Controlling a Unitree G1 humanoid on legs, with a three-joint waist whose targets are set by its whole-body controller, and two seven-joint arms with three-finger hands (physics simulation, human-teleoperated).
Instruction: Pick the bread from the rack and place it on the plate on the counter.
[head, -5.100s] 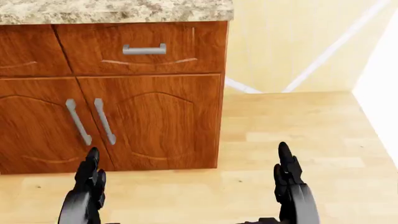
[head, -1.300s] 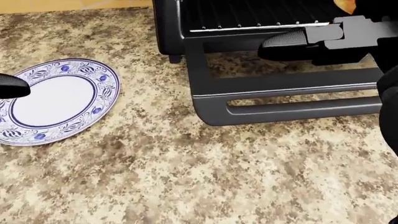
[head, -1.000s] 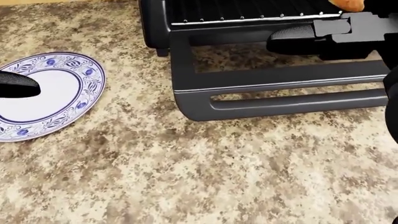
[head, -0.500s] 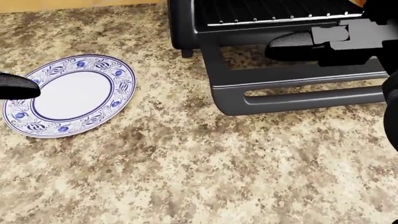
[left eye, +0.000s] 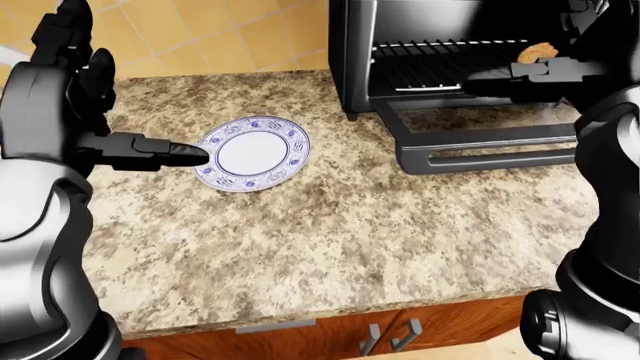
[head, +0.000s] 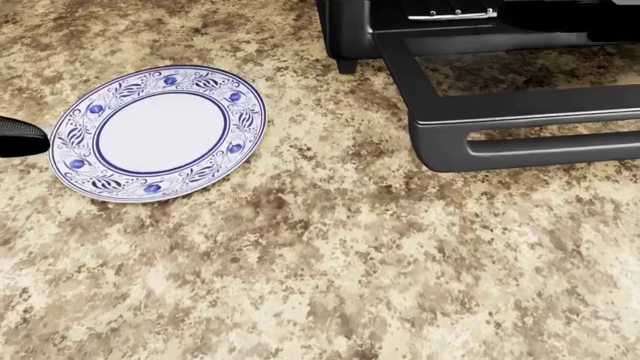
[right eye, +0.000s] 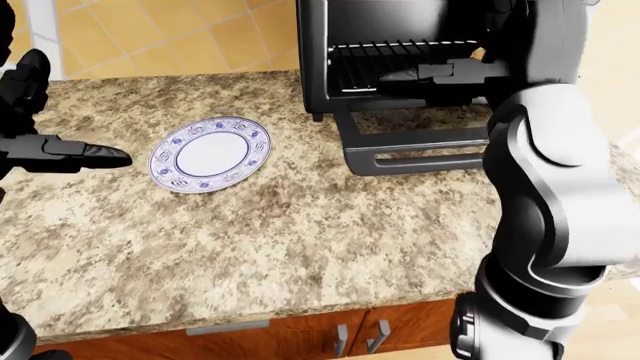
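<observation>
While the head view has shifted, plate (head: 158, 134) now nearer centre, right hand (left eye: 545, 71) reaches for bread (left eye: 537, 52), grip unclear; left hand (left eye: 70, 90) open, empty.

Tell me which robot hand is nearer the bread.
Right. The right robot hand reaches into the oven at the rack, just left of the bread in the left-eye view. The left robot hand hangs far off, beside the plate.

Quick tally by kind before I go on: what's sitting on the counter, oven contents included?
Plates: 1, plate, blue-patterned, nothing on it
Toaster ovens: 1, toaster oven, door down
Bread: 1, bread on the rack
Total: 3
</observation>
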